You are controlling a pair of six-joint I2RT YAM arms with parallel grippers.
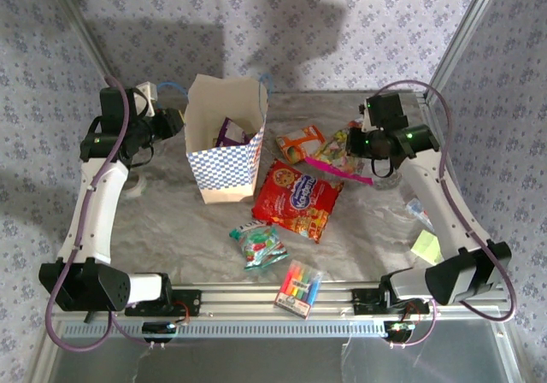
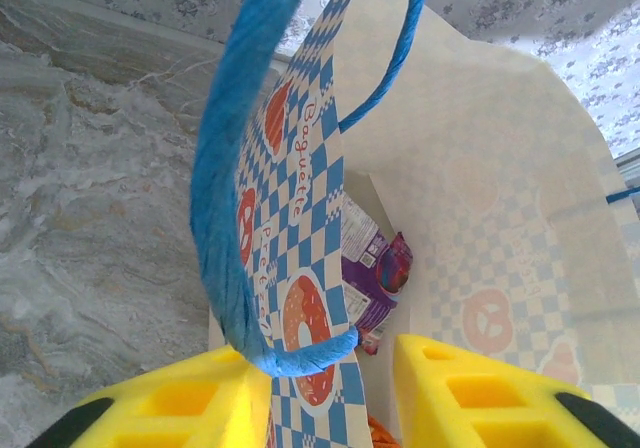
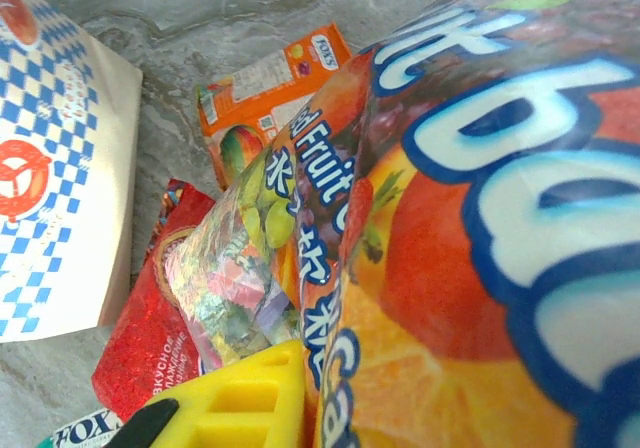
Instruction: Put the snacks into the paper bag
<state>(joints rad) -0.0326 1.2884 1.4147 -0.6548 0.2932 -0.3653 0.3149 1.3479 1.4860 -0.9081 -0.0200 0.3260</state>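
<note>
- Grey marbled sheeting covers the surface (image 1: 162,229), and pale flower-print cloth (image 1: 342,24) hangs round it.
- Nearest, against the front rail (image 1: 256,297), lies a clear flat pack of coloured markers (image 1: 299,287).
- Just beyond it, slightly to the left, a green-red packet (image 1: 259,244) lies flat. Well apart on the right, beside the right arm, sits a yellow sticky-note pad (image 1: 425,245).
- In the middle the red cookie bag (image 1: 297,198) lies flat at a slant, just beside the foot of the paper bag (image 1: 224,156).
- That paper bag stands upright left of centre with its mouth open and its blue-white checkered band running down from the rim. A purple packet (image 1: 229,132) sits inside it.
- The left pincer (image 1: 173,120) is at the bag's left rim. The left wrist view shows its yellow fingers (image 2: 470,398) standing apart, unclamped. The checkered wall and a blue cord handle (image 2: 225,188) run between them. Whether a pad touches the paper I cannot tell.
- Farther back, right of the bag, an orange-white packet (image 1: 299,142) lies on the surface.
- Beside it, the right pincer (image 1: 367,148) is closed on the pink-edged candy bag (image 1: 338,159). In the right wrist view the bag's fruit-printed face is pressed close against one yellow finger. Whether its lower edge rests on the surface I cannot tell.
</note>
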